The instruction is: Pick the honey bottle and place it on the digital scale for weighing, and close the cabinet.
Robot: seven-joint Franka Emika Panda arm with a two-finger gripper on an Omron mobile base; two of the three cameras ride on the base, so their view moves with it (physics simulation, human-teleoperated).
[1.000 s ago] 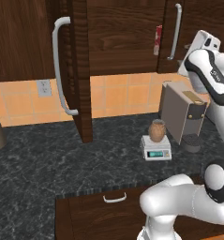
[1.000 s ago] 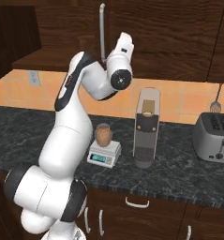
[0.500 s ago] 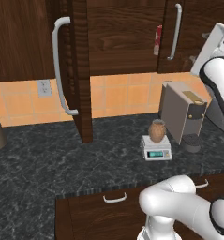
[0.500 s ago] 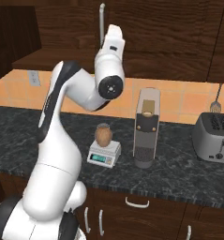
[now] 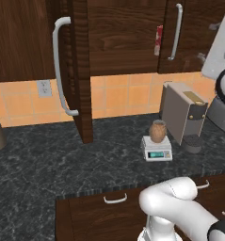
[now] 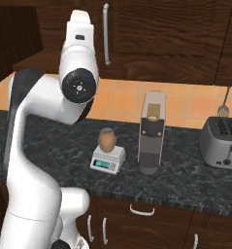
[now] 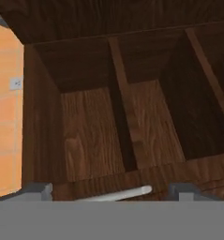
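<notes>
Left base view looks forward and down from behind-left; right base view from behind-right. Both share the counter [image 5: 48,160], digital scale [image 5: 156,149] with honey bottle [image 6: 107,140], and coffee machine [image 6: 152,131]. Hand view sits close, facing the open cabinet [image 7: 90,131].

I could read no words, brands or numbers anywhere. The digital scale [image 5: 156,150] had a teal display on its front, but any digits there were too small to make out. The red box [image 5: 158,40] in the cabinet [image 5: 118,37] bore no legible print.
</notes>
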